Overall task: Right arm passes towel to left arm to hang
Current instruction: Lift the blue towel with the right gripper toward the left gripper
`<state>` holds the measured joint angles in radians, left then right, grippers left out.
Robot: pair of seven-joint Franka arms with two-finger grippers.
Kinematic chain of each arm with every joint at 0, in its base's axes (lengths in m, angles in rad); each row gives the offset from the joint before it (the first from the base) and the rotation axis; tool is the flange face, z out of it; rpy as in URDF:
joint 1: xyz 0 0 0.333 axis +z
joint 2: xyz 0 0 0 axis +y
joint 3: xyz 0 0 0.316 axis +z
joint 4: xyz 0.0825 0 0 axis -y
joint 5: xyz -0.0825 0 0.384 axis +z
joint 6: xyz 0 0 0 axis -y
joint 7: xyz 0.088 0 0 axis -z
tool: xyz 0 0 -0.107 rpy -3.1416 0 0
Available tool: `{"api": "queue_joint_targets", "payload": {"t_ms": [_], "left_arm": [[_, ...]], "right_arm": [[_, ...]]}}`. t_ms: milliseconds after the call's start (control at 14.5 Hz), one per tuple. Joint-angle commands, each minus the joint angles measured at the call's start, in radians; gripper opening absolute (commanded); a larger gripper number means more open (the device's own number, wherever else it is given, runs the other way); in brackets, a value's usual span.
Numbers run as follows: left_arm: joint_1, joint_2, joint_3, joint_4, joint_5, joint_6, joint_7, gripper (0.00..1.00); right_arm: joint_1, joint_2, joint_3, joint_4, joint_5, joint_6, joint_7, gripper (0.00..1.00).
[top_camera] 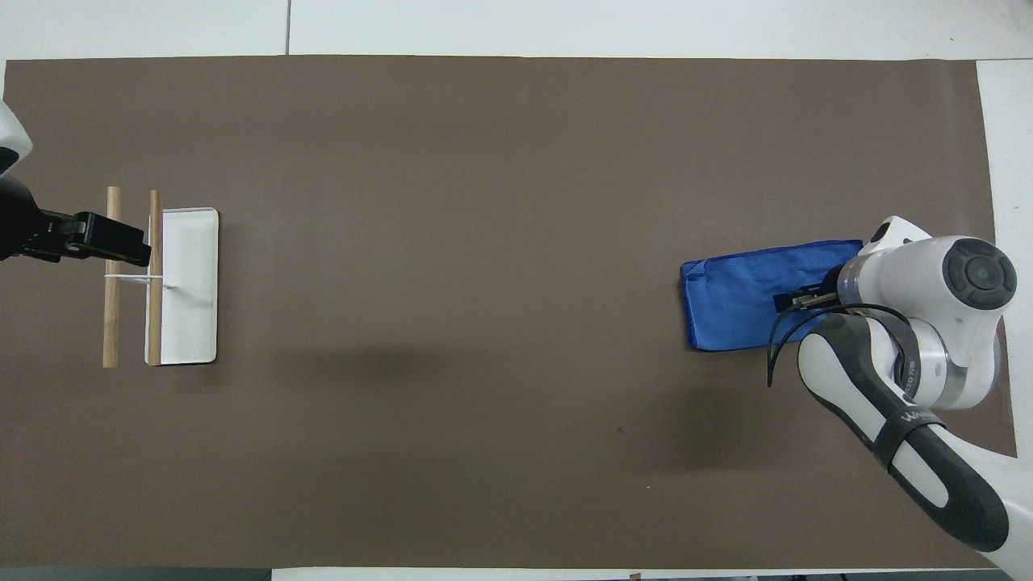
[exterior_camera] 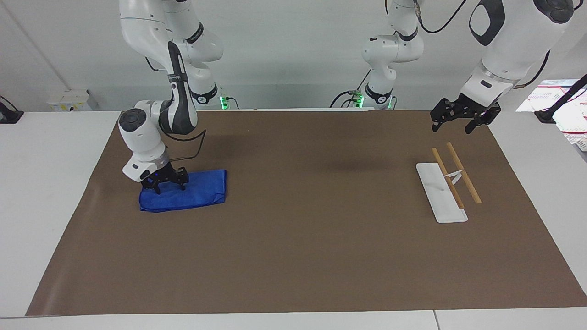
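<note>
The blue towel [exterior_camera: 192,195] [top_camera: 742,303] lies folded flat on the brown mat at the right arm's end of the table. My right gripper [exterior_camera: 168,183] [top_camera: 795,300], with its small blue light, is down on the towel's end nearest the mat's edge. Its two fingers stand apart with their tips on the cloth, and the towel is not lifted. My left gripper [exterior_camera: 461,121] [top_camera: 121,242] hangs open and holds nothing, over the mat at the rack's wooden rods; that arm waits.
A rack [exterior_camera: 442,197] [top_camera: 190,286] with a white flat base and two wooden rods stands at the left arm's end of the mat. The white green-lit bases of my two arms [exterior_camera: 385,55] stand along the robots' edge. The brown mat [exterior_camera: 298,229] covers most of the table.
</note>
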<state>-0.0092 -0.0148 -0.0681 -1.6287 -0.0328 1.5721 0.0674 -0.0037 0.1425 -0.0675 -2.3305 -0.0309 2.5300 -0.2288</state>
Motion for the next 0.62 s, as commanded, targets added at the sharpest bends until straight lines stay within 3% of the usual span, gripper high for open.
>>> {"api": "queue_joint_targets", "payload": {"t_ms": [0,206,551], "left_arm": [[0.002,-0.008,-0.001,-0.010,0.017,0.009,0.009,1.00],[0.002,-0.007,-0.001,-0.011,0.017,0.009,0.009,1.00],[0.002,-0.008,-0.001,-0.010,0.017,0.009,0.009,1.00]], "right_arm": [[-0.004,0.003,0.003,-0.013,0.017,0.012,-0.018,0.00],[0.005,0.003,0.005,0.031,0.017,-0.040,0.045,0.00],[0.011,-0.009,0.032,0.297,0.029,-0.400,0.114,0.00]]}}
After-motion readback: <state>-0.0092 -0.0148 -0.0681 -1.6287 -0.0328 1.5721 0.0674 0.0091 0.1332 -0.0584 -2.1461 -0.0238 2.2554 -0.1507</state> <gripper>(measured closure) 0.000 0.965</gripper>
